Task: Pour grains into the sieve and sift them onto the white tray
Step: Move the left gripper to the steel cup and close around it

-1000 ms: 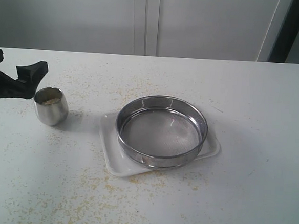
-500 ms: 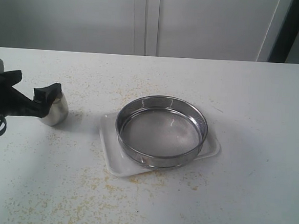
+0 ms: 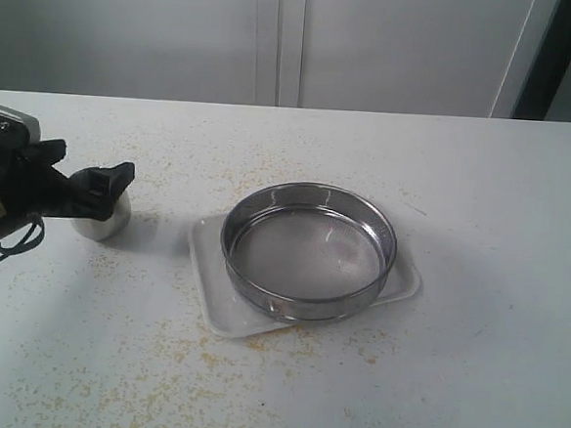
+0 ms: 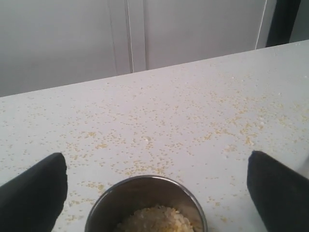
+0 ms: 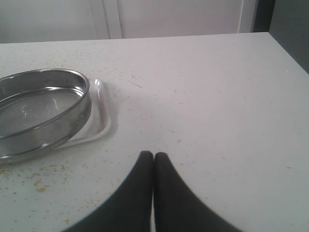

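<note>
The round steel sieve (image 3: pixel 308 249) rests on the white tray (image 3: pixel 211 302) near the table's middle; both also show in the right wrist view as sieve (image 5: pixel 41 111) and tray (image 5: pixel 99 121). A small steel cup (image 3: pixel 106 219) at the left holds the grains (image 4: pixel 154 220). My left gripper (image 3: pixel 86 188) is open, its black fingers (image 4: pixel 34 191) not yet around the cup (image 4: pixel 145 203). In the right wrist view my right gripper (image 5: pixel 153 155) is shut on nothing, low over bare table, out of the exterior view.
Loose yellow grains (image 3: pixel 188 349) are scattered over the white table, thickest in front of the tray and around the cup (image 4: pixel 227 125). A white cabinet wall (image 3: pixel 278 37) stands behind the table's far edge.
My left gripper has moved rightward and now covers most of the cup in the exterior view, its fingers not yet around it. Sieve and tray have not moved.
</note>
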Available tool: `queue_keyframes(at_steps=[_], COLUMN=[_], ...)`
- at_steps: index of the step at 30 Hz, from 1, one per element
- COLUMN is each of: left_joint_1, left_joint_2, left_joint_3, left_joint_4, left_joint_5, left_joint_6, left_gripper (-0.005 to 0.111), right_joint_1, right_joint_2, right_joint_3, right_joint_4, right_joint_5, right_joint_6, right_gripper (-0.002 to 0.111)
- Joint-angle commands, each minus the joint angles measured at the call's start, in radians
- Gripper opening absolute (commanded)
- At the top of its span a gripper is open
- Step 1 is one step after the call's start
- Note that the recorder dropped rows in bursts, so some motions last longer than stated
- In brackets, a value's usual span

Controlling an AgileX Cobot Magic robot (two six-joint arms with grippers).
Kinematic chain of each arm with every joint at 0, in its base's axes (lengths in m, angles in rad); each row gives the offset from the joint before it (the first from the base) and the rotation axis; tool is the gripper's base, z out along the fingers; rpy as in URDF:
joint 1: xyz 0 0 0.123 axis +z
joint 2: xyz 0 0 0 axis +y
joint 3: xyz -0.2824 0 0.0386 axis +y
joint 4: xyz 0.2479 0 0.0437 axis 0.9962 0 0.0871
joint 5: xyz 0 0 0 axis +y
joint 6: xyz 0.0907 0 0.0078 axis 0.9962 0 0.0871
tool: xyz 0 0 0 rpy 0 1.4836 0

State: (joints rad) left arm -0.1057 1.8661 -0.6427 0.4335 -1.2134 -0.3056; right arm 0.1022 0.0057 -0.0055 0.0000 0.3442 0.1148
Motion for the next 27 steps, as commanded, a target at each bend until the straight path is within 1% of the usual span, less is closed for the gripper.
queue_keyframes(at_steps=[1, 15, 27], left_joint_1=[-0.001, -0.001, -0.001], left_joint_2=[0.043, 0.143, 0.186], left_joint_3=[-0.021, -0.023, -0.069], left_joint_4=[0.004, 0.004, -0.002], left_joint_5=[-0.008, -0.008, -0.008], left_joint_6=[-0.015, -0.009, -0.012], left_gripper=[0.105, 0.105, 0.105], right_joint_1=[-0.004, -0.004, -0.004], right_joint_2=[-0.006, -0.006, -0.006], right_joint_3=[0.005, 0.005, 0.005], right_joint_4=[0.0, 0.0, 0.0], right_joint_5=[-0.003, -0.003, -0.003], right_joint_6=[0.002, 0.002, 0.022], right_gripper=[0.0, 0.0, 0.0])
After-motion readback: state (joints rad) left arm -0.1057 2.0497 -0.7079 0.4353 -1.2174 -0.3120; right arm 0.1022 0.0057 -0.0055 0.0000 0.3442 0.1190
